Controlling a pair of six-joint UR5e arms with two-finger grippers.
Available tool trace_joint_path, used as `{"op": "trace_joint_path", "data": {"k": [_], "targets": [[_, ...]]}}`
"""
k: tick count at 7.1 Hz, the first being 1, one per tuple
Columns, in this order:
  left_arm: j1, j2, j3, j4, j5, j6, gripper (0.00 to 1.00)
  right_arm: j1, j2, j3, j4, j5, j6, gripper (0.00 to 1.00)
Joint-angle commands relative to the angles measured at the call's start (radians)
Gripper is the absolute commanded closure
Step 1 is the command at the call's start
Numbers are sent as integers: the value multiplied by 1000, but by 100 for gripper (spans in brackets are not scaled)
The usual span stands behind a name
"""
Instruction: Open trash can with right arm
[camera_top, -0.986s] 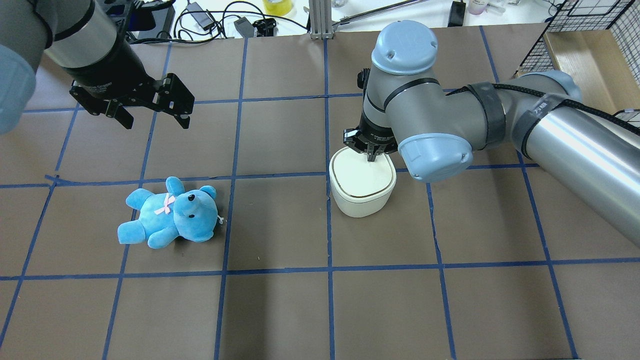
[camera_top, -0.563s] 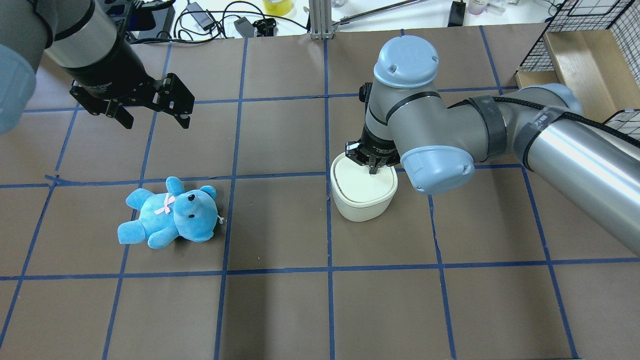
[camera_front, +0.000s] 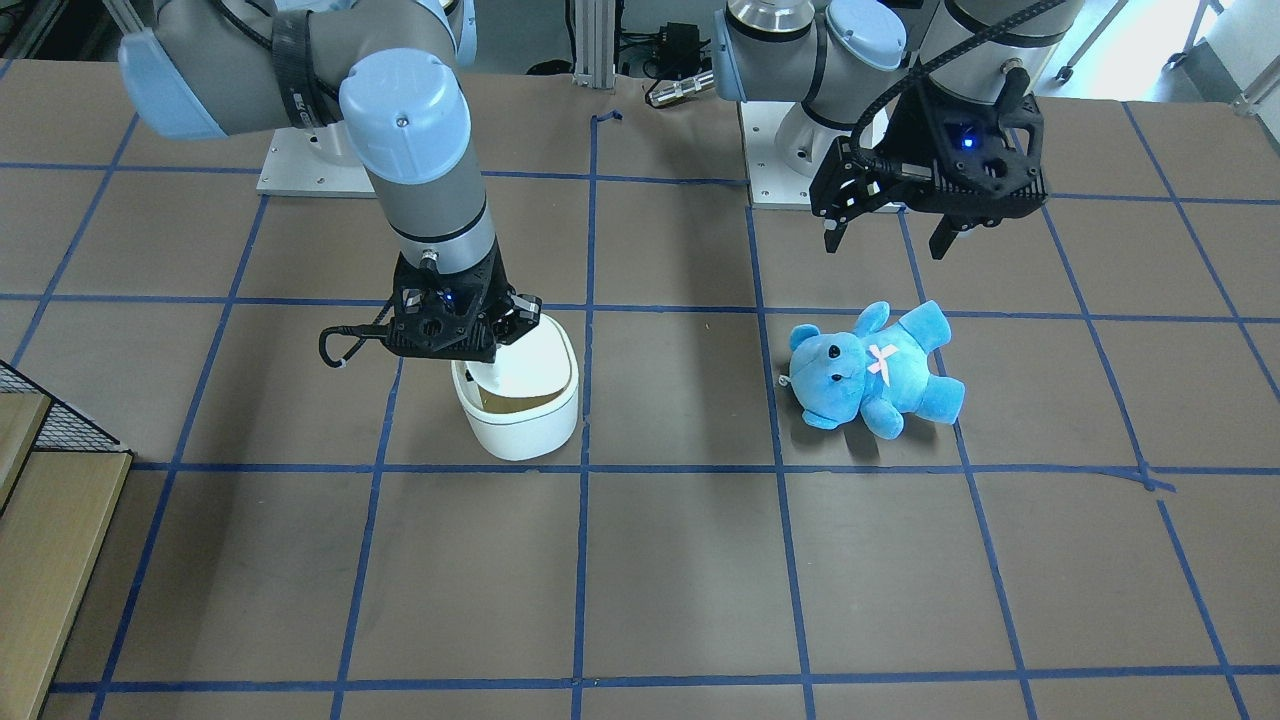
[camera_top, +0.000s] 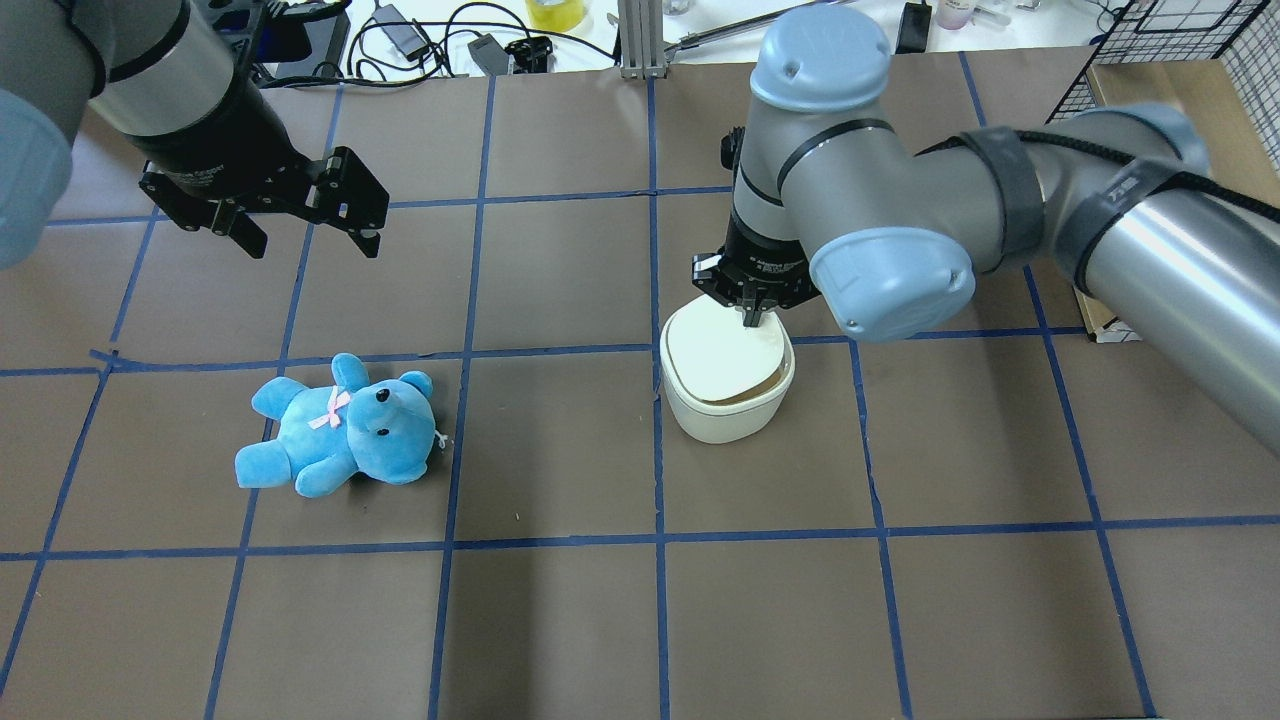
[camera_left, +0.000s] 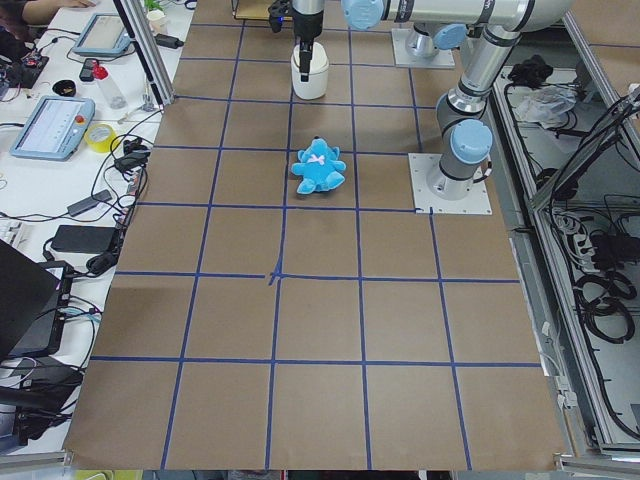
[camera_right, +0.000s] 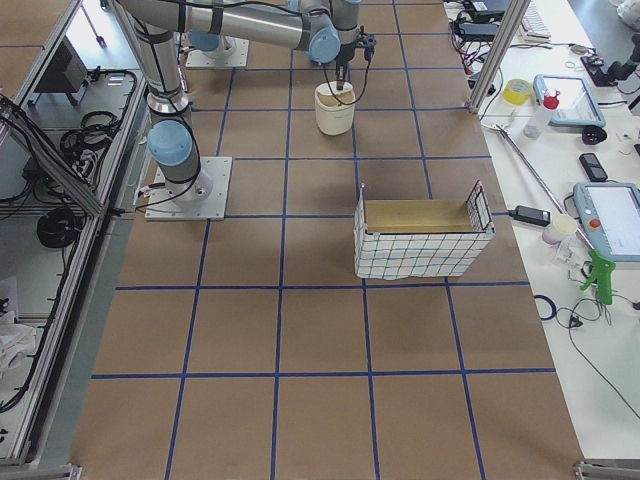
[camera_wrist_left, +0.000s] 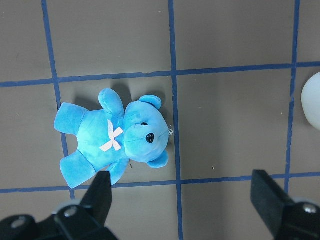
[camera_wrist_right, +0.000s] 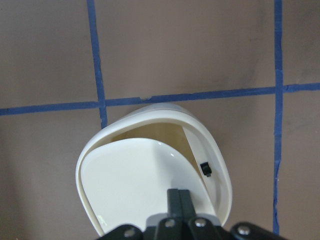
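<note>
The white trash can (camera_top: 725, 412) stands near the table's middle and also shows in the front view (camera_front: 520, 428). Its lid (camera_top: 718, 352) is tilted partly open, with a gap that shows the beige inside (camera_front: 512, 402). My right gripper (camera_top: 750, 318) is shut, and its joined fingertips (camera_wrist_right: 178, 194) grip the lid's edge and lift it. The lid's gripped edge is raised. My left gripper (camera_top: 312, 245) is open and empty. It hovers above the table, away from the can.
A blue teddy bear (camera_top: 340, 425) lies on the table left of the can, below the left gripper (camera_wrist_left: 182, 200). A wire basket (camera_right: 420, 240) stands at the table's right side. Cables and tools lie beyond the far edge.
The trash can lid was flat and shut; now it is tilted, with a gap on the side away from the right gripper. The right arm's wrist has shifted a little. The left arm has not moved.
</note>
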Motion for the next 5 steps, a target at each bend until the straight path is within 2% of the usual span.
{"op": "trace_joint_path", "data": {"k": [1, 2, 3, 5], "targets": [[0, 0, 0, 0, 0, 0, 0, -3, -7, -86, 117, 0, 0, 100], [0, 0, 0, 0, 0, 0, 0, -6, -13, -124, 168, -1, 0, 94], [0, 0, 0, 0, 0, 0, 0, -9, -14, -184, 246, -7, -1, 80], [0, 0, 0, 0, 0, 0, 0, -47, -16, -253, 305, -18, -45, 10]]}}
